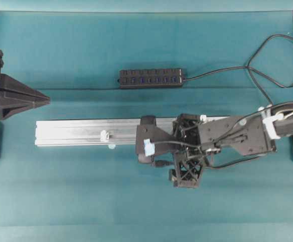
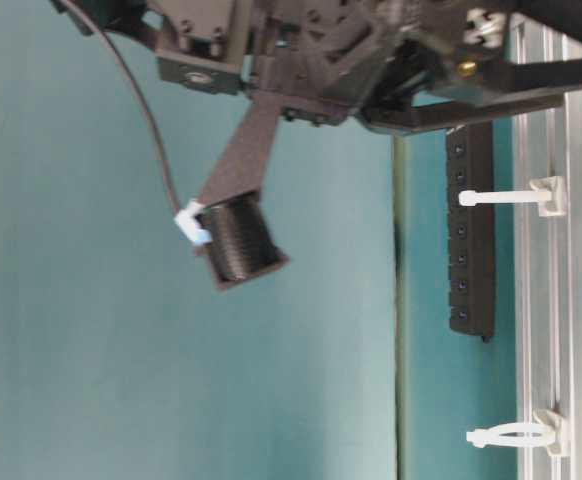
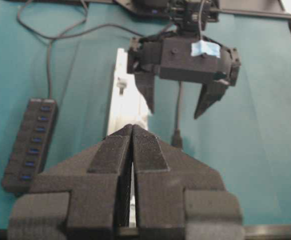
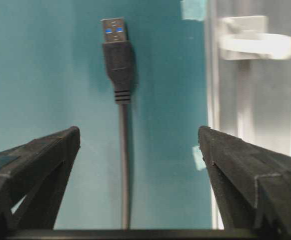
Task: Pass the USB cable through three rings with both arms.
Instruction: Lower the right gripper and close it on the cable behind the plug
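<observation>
Right gripper (image 4: 138,150) hangs open astride the USB cable (image 4: 121,165) lying on the cloth beside the rail (image 1: 86,132), left gripper (image 3: 131,150) shut and idle; closing off-centre may nudge the plug (image 4: 116,55) aside.

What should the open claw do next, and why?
Probably drop straight down and close on the cable. The right gripper is open, the cable lies flat on the mat between its fingers, and nothing holds it yet.
</observation>
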You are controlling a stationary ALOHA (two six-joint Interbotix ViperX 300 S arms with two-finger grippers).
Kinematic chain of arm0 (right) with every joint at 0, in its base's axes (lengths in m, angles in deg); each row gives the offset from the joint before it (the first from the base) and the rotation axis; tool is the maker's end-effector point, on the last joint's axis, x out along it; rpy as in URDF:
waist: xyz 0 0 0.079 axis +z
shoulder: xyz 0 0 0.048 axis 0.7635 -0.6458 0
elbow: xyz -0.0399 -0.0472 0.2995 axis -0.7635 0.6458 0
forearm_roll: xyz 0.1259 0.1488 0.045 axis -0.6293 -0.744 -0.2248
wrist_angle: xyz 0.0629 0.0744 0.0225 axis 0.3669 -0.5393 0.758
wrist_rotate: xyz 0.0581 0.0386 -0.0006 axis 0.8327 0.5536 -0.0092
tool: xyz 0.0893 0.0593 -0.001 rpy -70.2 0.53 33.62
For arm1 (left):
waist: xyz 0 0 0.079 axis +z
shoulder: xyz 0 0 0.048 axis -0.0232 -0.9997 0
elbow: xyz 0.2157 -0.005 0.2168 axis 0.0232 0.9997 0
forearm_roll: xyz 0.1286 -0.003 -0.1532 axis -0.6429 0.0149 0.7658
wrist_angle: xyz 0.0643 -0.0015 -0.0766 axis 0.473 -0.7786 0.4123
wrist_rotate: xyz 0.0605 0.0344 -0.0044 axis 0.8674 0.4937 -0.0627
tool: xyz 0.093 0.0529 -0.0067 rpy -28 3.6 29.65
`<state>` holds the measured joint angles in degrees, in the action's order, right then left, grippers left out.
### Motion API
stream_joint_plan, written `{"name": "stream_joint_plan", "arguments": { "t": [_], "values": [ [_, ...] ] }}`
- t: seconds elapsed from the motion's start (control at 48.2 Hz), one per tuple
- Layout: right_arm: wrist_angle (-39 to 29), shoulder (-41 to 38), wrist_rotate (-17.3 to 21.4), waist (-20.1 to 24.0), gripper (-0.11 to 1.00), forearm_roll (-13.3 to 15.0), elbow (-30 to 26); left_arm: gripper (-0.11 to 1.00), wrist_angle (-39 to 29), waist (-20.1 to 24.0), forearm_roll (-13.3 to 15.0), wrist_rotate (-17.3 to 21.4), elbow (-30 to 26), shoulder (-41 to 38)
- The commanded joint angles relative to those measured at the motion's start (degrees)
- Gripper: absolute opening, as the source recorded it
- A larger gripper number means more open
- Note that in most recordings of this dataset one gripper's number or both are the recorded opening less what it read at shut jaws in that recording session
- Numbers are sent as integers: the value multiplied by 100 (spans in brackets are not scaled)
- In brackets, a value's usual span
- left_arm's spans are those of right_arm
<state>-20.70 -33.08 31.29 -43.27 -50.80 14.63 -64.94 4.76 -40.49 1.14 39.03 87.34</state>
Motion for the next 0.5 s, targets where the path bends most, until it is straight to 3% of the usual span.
{"name": "stream_joint_plan", "arguments": {
  "t": [0.0, 0.477],
  "values": [
    [62, -53, 62, 53, 71, 9, -18, 2, 26, -9, -9, -9, -44, -18],
    [387, -281, 44, 53, 70, 105, 167, 2, 26, -18, -9, -9, 0, -18]
  ]
}}
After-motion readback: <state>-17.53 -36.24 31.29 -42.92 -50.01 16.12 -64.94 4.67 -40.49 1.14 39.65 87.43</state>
